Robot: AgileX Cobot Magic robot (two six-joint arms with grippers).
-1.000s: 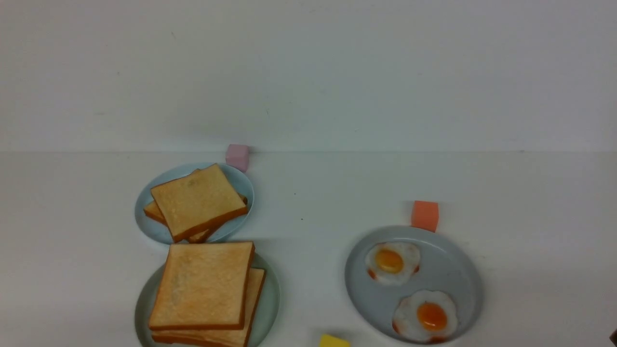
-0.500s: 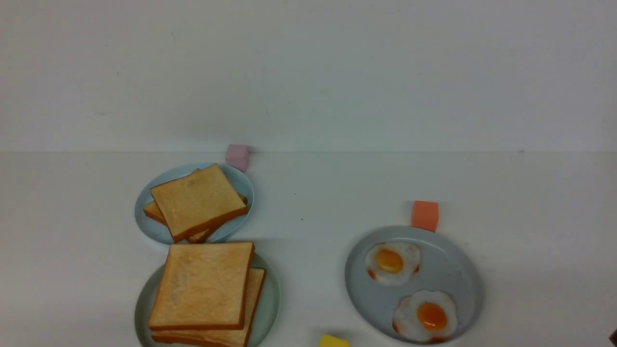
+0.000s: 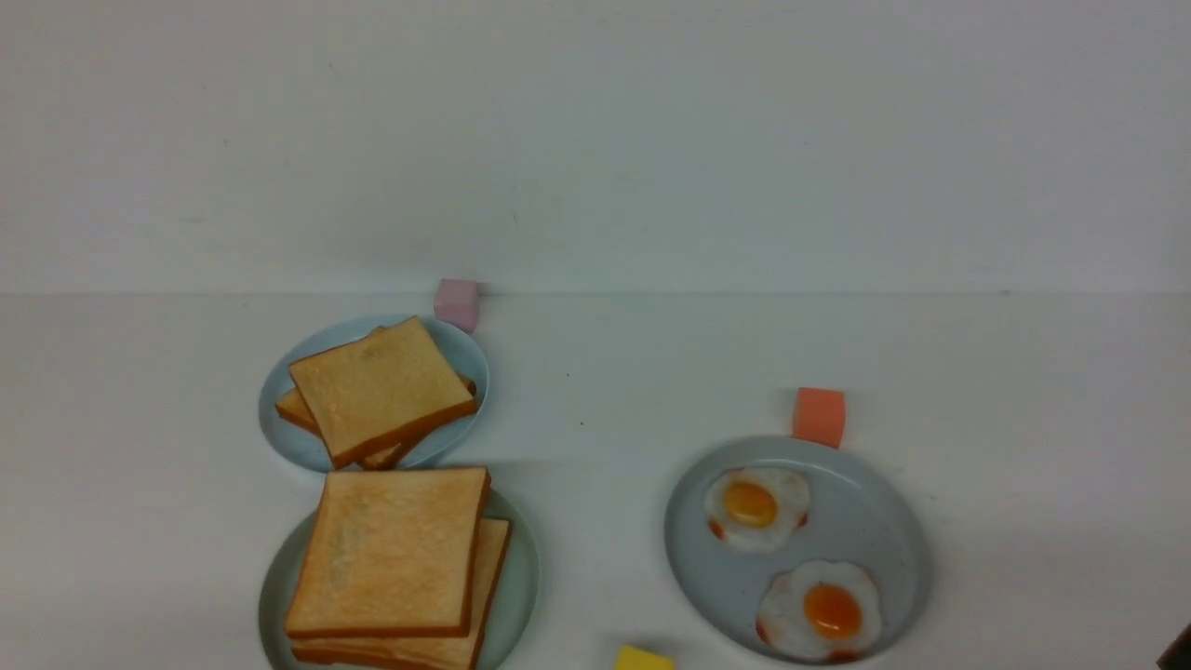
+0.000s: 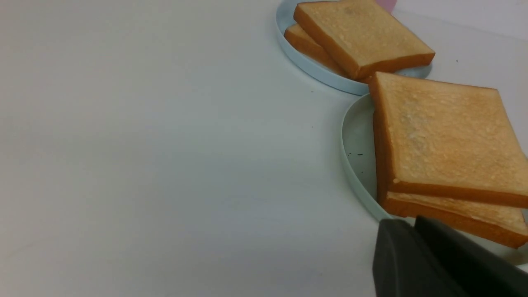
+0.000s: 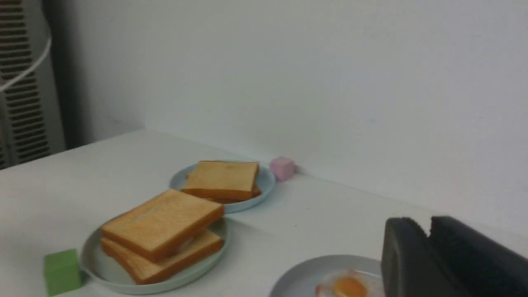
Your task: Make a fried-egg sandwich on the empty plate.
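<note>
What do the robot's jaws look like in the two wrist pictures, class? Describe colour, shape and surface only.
The left gripper has two matte black, wedge-like jaws with smooth flat faces. The right gripper looks the same: two dark, blocky jaws with rounded top corners. No cables or markings show, and the arms themselves are out of view.

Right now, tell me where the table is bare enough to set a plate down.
Widest bare patch: table centre, between the light-blue toast plate and the orange cube. Also bare: left of both toast plates, and right of the egg plate. Crowded: the toast plates almost touch, and the yellow cube sits between the mint-green plate and the egg plate.
</note>
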